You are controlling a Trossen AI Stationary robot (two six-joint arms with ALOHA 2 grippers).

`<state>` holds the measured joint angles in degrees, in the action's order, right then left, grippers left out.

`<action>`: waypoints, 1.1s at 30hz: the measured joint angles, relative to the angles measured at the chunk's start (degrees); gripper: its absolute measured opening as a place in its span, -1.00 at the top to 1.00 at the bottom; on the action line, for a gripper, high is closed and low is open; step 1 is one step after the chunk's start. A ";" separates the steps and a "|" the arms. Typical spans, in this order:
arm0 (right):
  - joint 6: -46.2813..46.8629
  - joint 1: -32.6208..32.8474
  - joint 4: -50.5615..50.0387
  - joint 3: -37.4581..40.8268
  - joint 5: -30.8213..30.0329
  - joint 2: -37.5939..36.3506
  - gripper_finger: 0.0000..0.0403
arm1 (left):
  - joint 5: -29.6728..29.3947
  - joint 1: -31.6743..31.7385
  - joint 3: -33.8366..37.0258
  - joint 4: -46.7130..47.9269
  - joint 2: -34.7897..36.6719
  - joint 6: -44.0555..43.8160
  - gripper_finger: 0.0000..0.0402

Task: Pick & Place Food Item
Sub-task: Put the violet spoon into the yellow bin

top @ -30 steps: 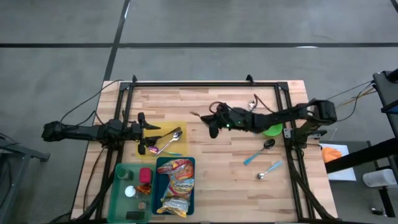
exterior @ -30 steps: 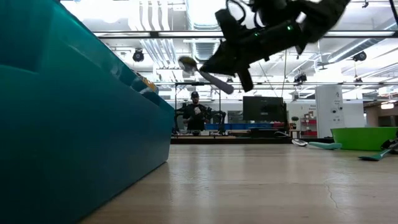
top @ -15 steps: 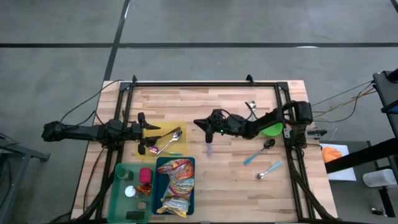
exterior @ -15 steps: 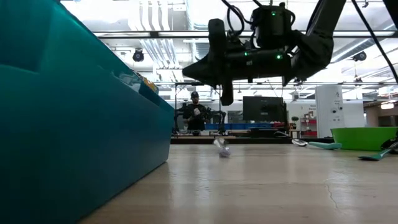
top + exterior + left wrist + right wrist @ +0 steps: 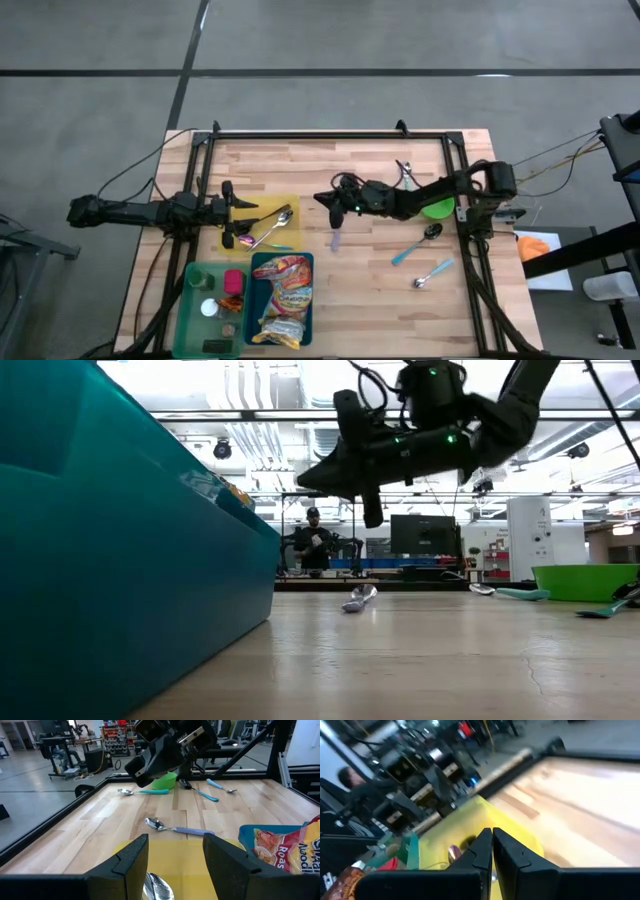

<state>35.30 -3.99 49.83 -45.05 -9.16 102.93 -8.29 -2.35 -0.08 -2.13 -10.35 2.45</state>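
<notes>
My right gripper hangs shut and empty above the table's middle, pointing at the yellow plate; its own view shows the fingers together. Below it a lavender-handled spoon lies flat on the wood. A bag of noodles lies in the blue bin at the near left. On the plate lie a metal spoon and a spoon with a shiny pink-purple bowl. My left gripper waits open at the plate's left edge.
A green bin with small items stands left of the blue bin. At the right are a green bowl and several loose spoons. Black frame rails run along the table's edges. The wood between plate and bowl holds the lavender-handled spoon.
The lavender-handled spoon has come away from my right gripper, fallen and bounced, and now lies flat on the table. My right gripper has sunk a little, shifted toward the table's left edge and tipped closer to level.
</notes>
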 joint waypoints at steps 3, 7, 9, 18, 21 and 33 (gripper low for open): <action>1.00 0.13 -14.46 -2.79 -1.76 -3.00 0.94 | 0.00 0.02 0.00 0.00 0.00 -0.01 0.06; 4.49 0.89 -35.49 -9.71 -5.10 -5.16 0.94 | 0.00 0.02 0.00 0.00 0.00 0.00 0.06; 6.92 1.14 -45.37 -13.55 -5.94 -5.12 0.94 | 0.00 0.02 0.00 0.00 0.00 0.00 0.06; 18.26 1.66 -68.70 -22.00 -7.14 -3.46 0.94 | 0.00 0.01 0.00 0.00 0.00 0.02 0.06; 23.00 1.62 -68.72 -21.06 -7.64 -3.79 0.93 | 0.00 0.00 0.00 0.00 -0.14 0.03 0.06; 35.07 1.62 -67.57 -16.62 -7.57 -3.45 0.14 | 0.00 0.00 0.00 0.00 -0.37 0.03 0.06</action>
<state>70.36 -2.37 -17.74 -61.67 -16.73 99.48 -8.29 -2.35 -0.08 -2.13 -10.72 2.48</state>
